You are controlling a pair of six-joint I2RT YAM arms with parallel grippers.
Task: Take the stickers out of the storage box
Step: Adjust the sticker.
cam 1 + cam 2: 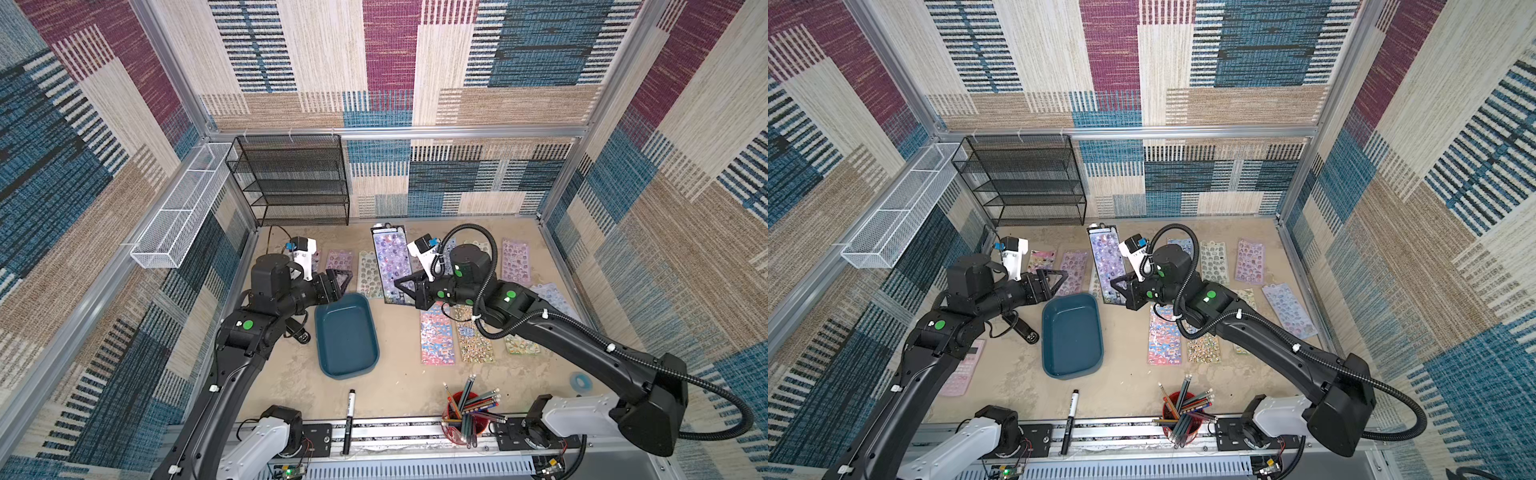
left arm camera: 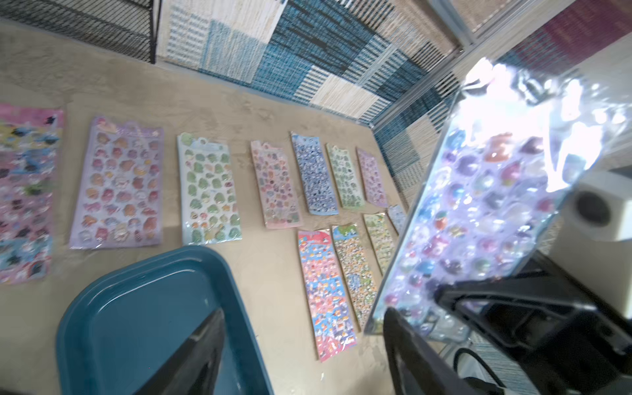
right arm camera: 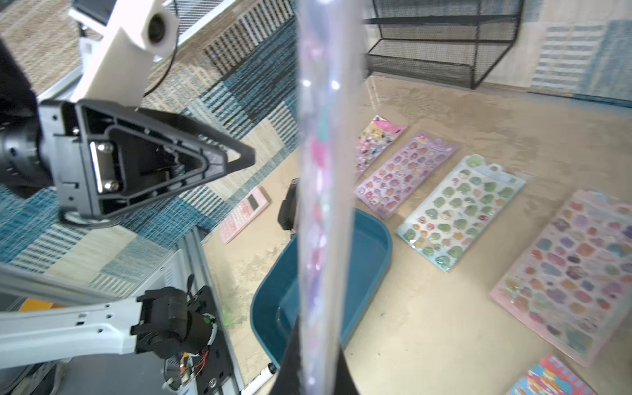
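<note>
A shallow teal storage box (image 1: 347, 336) sits on a sandy worktop (image 1: 399, 386) between two black robot arms (image 1: 249, 332). The right pincer (image 1: 402, 286) is clenched on the lower end of a lilac sticker sheet (image 1: 390, 257). It holds the sheet raised off the worktop, tilted, just beyond the box's far right corner. The right wrist view shows the sheet edge-on.

The left pincer (image 1: 344, 286) hovers at the box's far left corner, released, its jaws spread wide apart.

The other stickers (image 1: 436, 332) lie flat on the worktop outside the box. They form rows beyond it and to its right, in pink, lilac, green, blue and multicolour.

A pink calculator (image 1: 963, 365) lies to the left of the box. A black marker (image 1: 350, 419) lies on the near side of the box. A red cup of pencils (image 1: 465, 415) stands to its near right.
</note>
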